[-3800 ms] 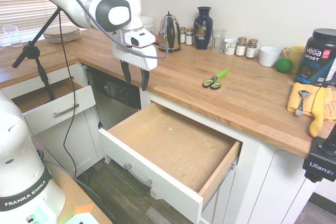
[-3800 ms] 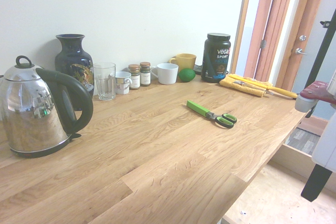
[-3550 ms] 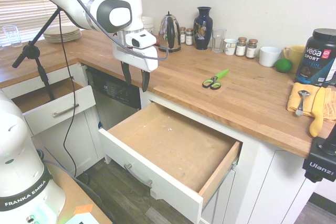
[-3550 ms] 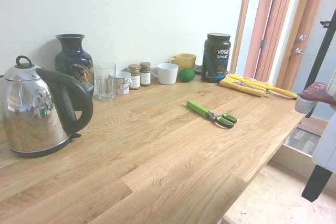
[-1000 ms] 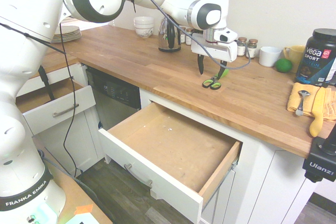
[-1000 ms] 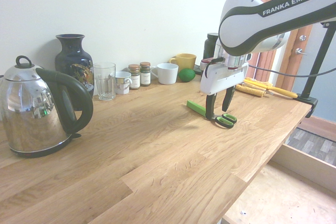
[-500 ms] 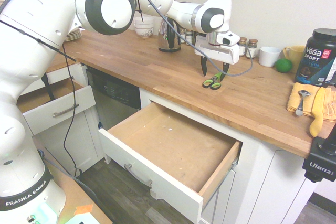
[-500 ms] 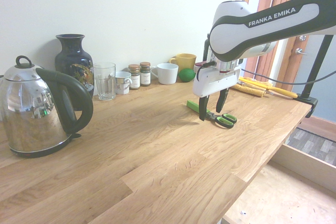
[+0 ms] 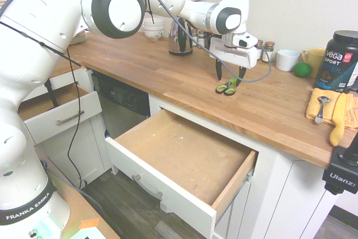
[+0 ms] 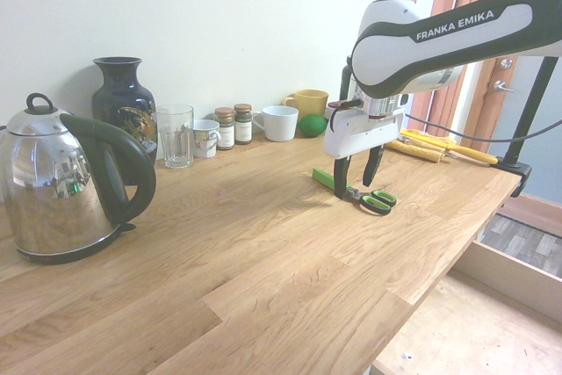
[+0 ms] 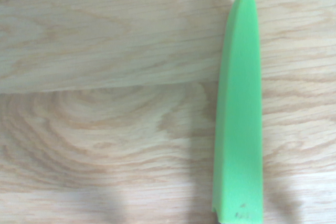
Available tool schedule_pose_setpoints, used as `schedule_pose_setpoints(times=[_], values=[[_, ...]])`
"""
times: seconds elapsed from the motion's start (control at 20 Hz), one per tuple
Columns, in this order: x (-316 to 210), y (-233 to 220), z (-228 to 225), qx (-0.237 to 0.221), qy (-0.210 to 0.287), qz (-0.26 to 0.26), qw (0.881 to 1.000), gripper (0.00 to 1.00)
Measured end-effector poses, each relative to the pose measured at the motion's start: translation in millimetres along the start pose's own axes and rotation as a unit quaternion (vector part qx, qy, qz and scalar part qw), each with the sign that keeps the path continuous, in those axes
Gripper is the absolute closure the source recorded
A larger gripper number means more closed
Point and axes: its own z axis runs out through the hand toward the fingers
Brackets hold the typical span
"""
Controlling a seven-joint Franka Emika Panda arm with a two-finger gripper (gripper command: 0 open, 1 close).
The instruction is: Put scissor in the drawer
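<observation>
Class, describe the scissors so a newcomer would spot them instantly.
Find the wide open drawer below the wooden counter. On the counter above it, beneath the gripper, lie the scissors. Their bright green blade cover and two green-and-black loop handles set them apart from the round green item.

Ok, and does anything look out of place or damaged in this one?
Nothing looks spilled or damaged. The one oddity is the wide drawer standing pulled out, which suits putting the scissors away. A second drawer, at the left, is open too, without obvious reason.
</observation>
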Motion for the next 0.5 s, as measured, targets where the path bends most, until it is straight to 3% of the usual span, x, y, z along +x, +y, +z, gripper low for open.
schedule_pose_setpoints(times=[0.5], values=[[-1, 0, 11, -0.004, -0.007, 0.0, 1.0, 1.0]])
